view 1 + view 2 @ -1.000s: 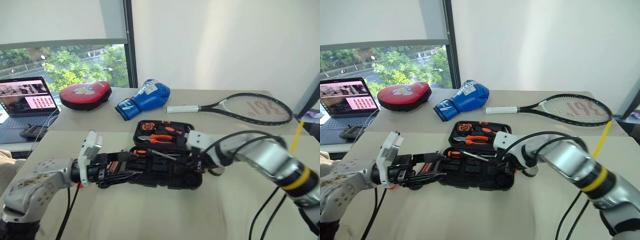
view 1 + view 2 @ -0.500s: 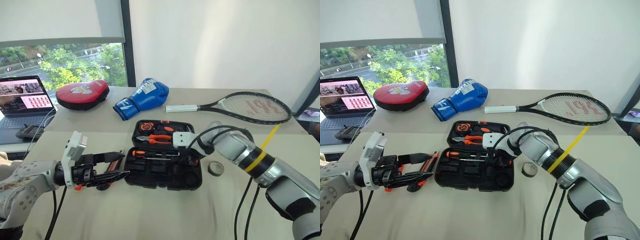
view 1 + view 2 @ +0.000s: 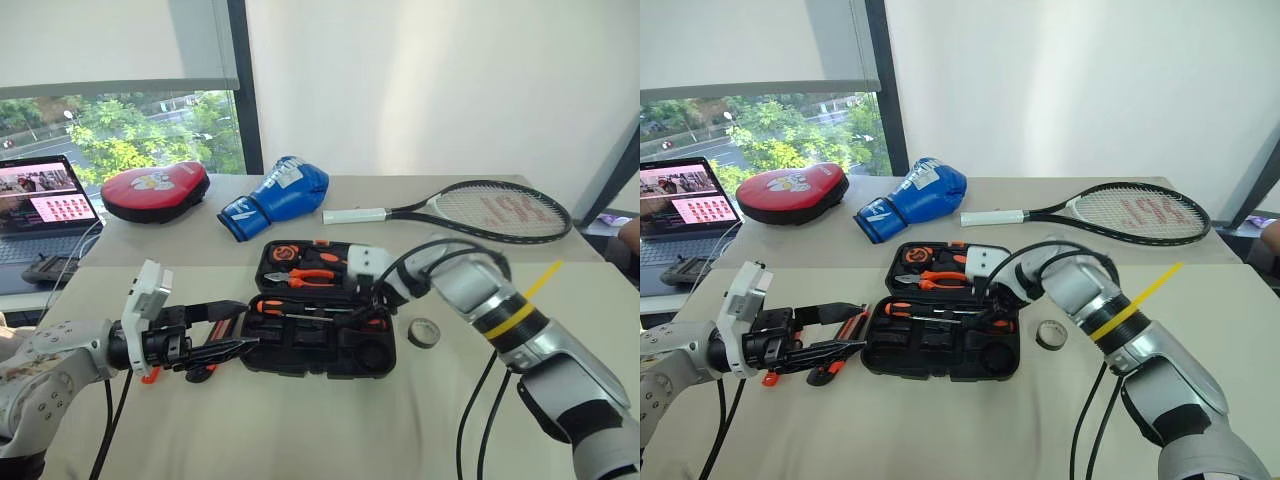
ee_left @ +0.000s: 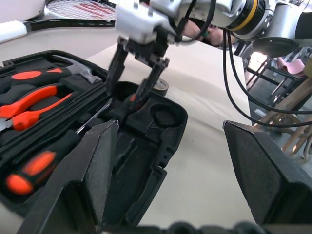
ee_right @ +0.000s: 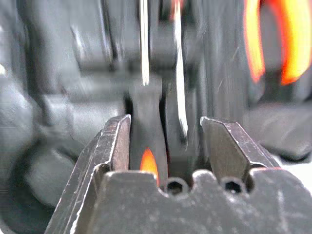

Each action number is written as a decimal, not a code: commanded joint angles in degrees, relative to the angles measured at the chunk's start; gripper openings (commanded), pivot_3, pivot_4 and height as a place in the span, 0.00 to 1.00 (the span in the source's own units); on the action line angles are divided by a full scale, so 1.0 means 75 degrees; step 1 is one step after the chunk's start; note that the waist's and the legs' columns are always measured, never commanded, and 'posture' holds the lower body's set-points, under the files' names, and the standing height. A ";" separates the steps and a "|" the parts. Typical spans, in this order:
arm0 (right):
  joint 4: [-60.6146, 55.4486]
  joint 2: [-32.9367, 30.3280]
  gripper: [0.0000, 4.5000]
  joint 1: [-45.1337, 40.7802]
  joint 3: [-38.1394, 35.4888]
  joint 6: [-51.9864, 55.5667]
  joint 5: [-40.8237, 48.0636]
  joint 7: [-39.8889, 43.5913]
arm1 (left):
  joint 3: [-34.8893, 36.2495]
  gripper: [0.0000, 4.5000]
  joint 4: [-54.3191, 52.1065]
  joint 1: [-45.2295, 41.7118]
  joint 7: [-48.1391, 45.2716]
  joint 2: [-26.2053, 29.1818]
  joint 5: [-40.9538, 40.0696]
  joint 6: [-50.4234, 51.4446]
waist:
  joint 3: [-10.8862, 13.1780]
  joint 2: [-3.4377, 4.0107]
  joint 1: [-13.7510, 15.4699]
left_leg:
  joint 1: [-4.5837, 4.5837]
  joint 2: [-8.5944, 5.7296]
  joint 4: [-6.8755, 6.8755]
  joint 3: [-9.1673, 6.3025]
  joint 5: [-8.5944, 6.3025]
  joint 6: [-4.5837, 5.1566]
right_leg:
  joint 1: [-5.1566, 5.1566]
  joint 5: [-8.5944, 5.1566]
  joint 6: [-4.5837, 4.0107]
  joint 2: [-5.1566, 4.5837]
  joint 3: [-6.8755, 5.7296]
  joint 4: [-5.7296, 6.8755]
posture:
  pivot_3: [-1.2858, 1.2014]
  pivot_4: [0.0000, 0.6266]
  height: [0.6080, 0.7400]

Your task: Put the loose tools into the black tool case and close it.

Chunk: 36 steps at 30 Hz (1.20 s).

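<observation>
The black tool case (image 3: 300,352) lies open in the middle of the table. In its near half lie two black-and-orange screwdrivers: one handle (image 3: 275,305) at the left end, the other handle (image 4: 129,104) at the right end. My right gripper (image 3: 368,304) is open just above that right handle, one finger on each side (image 5: 116,141). The tape roll (image 3: 424,332) lies on the table right of the case. My left gripper (image 3: 235,328) hovers wide open at the case's left end. An orange-black utility knife (image 3: 847,328) lies under it, partly hidden.
Orange pliers (image 3: 312,277) sit in the case's far half. Behind the case lie a blue boxing glove (image 3: 275,195), a red pad (image 3: 153,190) and a tennis racket (image 3: 480,208). A laptop (image 3: 45,205) stands at the far left. Cables hang from my right arm.
My right gripper has opened and let go of the screwdriver handle in the case, lifting slightly. The camera shifted a little. My left gripper stays open in place.
</observation>
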 commanded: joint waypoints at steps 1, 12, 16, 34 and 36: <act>-0.1214 0.0338 0.37 0.0718 -0.1669 0.0882 0.0793 -0.1058 | -0.0056 0.82 -0.0065 -0.0108 0.0030 0.0030 0.0080 -0.0226 | 0.0000 0.0000 0.0016 | 0.0000 0.0000 -0.0002 -0.0002 0.0000 0.0000 | 0.0000 0.0000 -0.0001 -0.0002 0.0000 0.0001 | 0.52 0.24 1.00; -0.3362 0.2413 0.01 0.4447 -0.1953 0.0553 -0.0456 -0.5529 | -0.0137 0.82 0.0190 0.0022 0.0076 -0.0100 0.0356 -0.0520 | 0.0000 0.0002 0.0052 | -0.0010 -0.0014 -0.0006 0.0008 0.0005 -0.0010 | -0.0020 0.0000 -0.0001 -0.0013 0.0008 0.0018 | 0.52 0.24 1.00; -0.2447 0.2193 0.01 0.4550 -0.0850 0.0334 -0.1168 -0.5544 | -0.0242 0.82 0.0329 -0.0111 -0.0097 0.0018 0.0463 -0.0587 | 0.0001 0.0001 -0.0004 | 0.0034 -0.0015 -0.0005 0.0013 0.0012 -0.0020 | 0.0004 -0.0010 -0.0016 -0.0001 0.0014 0.0053 | 0.52 0.24 1.00; -0.6563 0.0133 0.40 0.5675 -0.4145 -0.0095 0.3941 -0.2381 | 0.0828 0.82 0.1276 0.0424 0.4306 -0.0059 0.2413 0.1306 | -0.0008 -0.0076 0.0037 | 0.0110 -0.0004 -0.0098 -0.0015 -0.0015 0.0011 | 0.0039 -0.0064 -0.0032 -0.0009 0.0012 0.0062 | 0.52 0.24 1.00; -0.6857 -0.0444 0.54 0.5918 -0.4664 0.0160 0.4606 -0.2110 | 0.0769 0.82 0.1368 0.0563 0.4253 0.0183 0.2458 0.1605 | -0.0006 -0.0082 0.0039 | 0.0112 -0.0001 -0.0115 -0.0017 -0.0019 0.0018 | 0.0038 -0.0065 -0.0033 -0.0010 0.0006 0.0054 | 0.52 0.24 1.00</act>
